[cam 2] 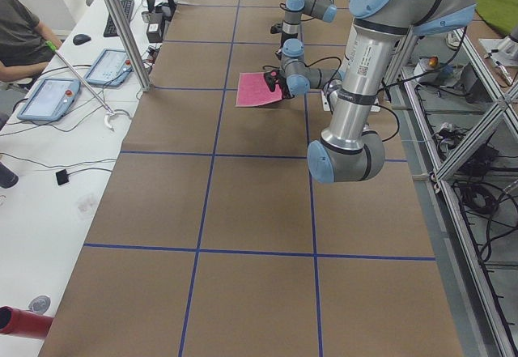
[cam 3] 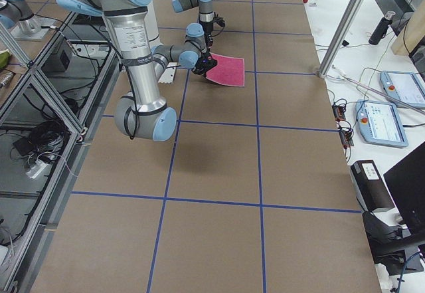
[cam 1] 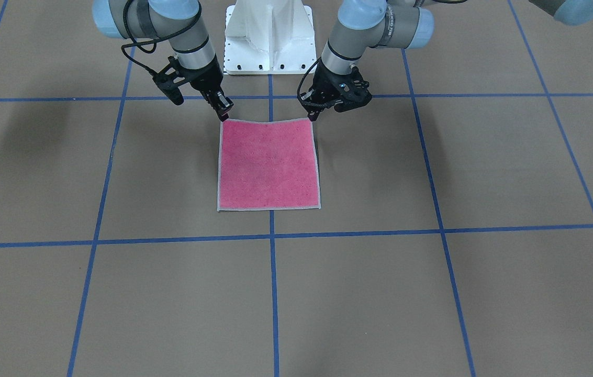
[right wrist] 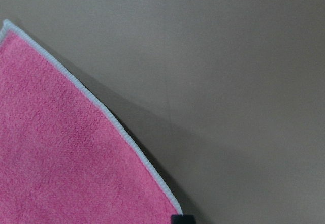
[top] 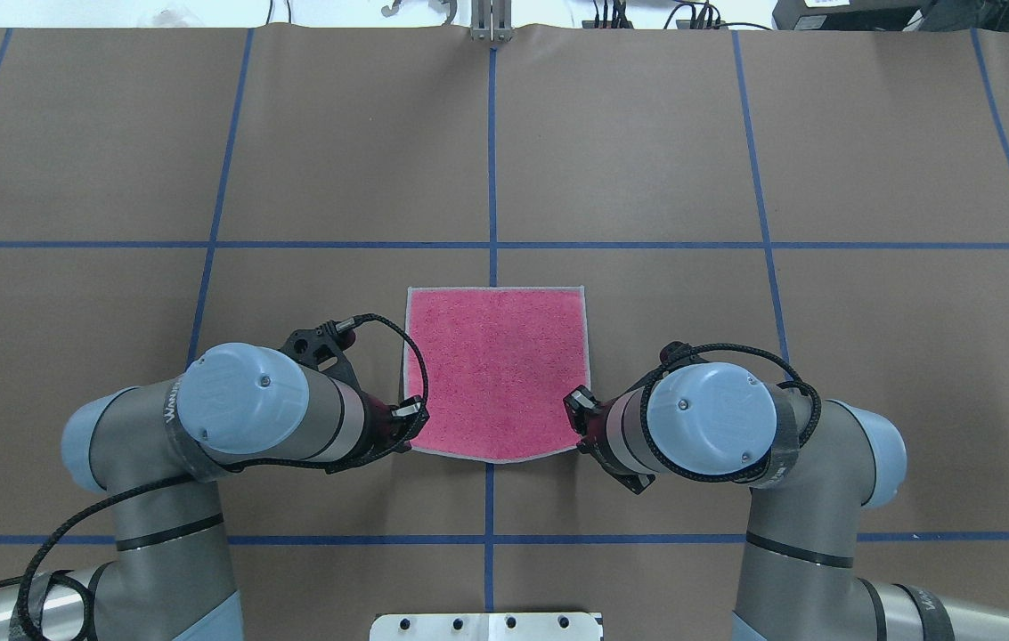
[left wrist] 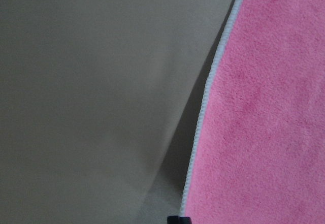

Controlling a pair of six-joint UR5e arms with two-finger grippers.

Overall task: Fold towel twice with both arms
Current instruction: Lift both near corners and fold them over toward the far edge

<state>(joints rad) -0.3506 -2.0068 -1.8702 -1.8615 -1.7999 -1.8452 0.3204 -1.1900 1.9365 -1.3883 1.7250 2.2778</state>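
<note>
Towel [top: 495,374] is pinched at 7 o'clock by the left hand [top: 409,420] and at 5 o'clock by the right hand [top: 577,417]; such shallow corner grips may slip mid-fold.

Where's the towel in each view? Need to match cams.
Front-facing: towel centre.
Overhead: towel centre.
Exterior left: towel upper middle.
Exterior right: towel upper middle.
Left wrist: towel right side.
Right wrist: towel lower left.
Shared: blue tape line under it, non-wrist views only.

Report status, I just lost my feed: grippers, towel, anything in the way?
Left gripper and right gripper each pinching a robot-side corner. Towel pink side up, unfolded, robot-side edge lifted. No obstruction seen.
</note>
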